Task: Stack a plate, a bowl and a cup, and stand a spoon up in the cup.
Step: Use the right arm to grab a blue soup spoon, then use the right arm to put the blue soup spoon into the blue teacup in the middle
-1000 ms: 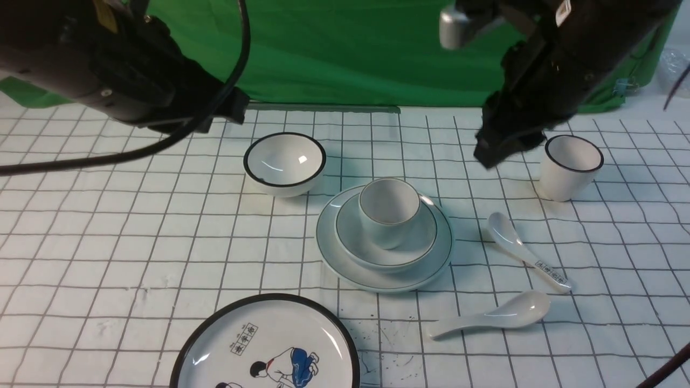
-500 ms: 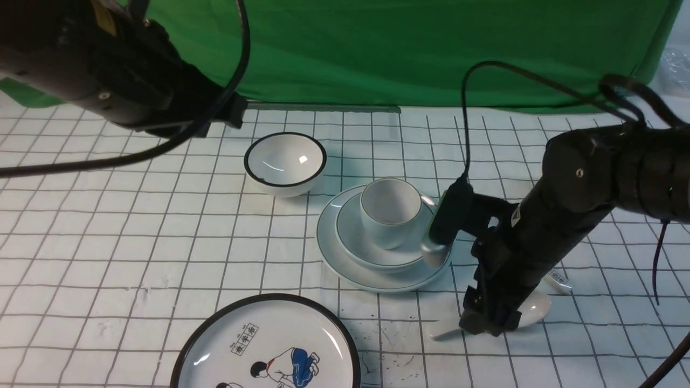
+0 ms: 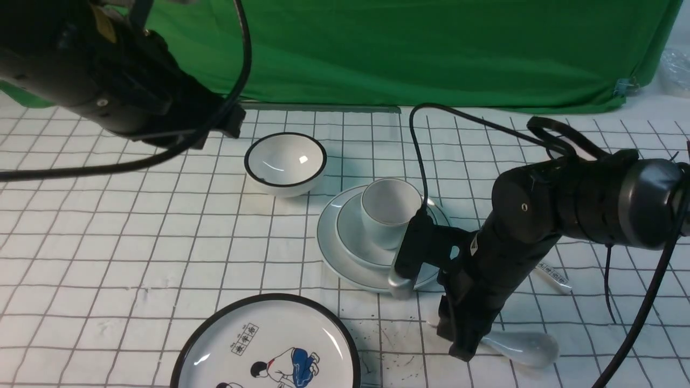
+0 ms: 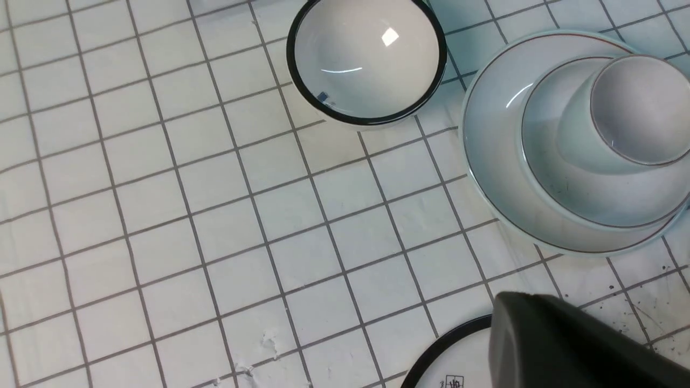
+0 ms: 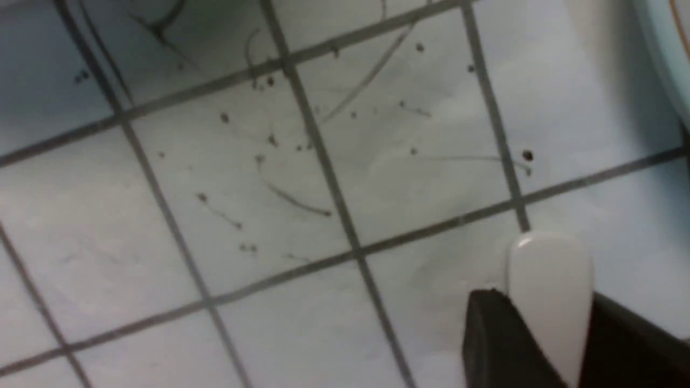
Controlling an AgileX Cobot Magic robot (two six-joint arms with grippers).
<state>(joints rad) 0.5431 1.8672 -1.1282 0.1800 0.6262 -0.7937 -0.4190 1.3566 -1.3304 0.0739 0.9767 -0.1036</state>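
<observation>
Right tool [image 3: 462,349] closed on spoon [image 3: 523,347] handle; spoon shifted nearer.

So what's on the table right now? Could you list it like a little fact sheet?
Stack: small pale blue-green cup in wide pale blue-green bowl on plain pale blue-green round plate
Right gripper: down at the checked cloth, pinching plain glossy white ceramic spoon by its handle
Spoon: lying on the cloth, not yet in cup
Unused: black-rimmed white bowl, black-rimmed cartoon plate
</observation>
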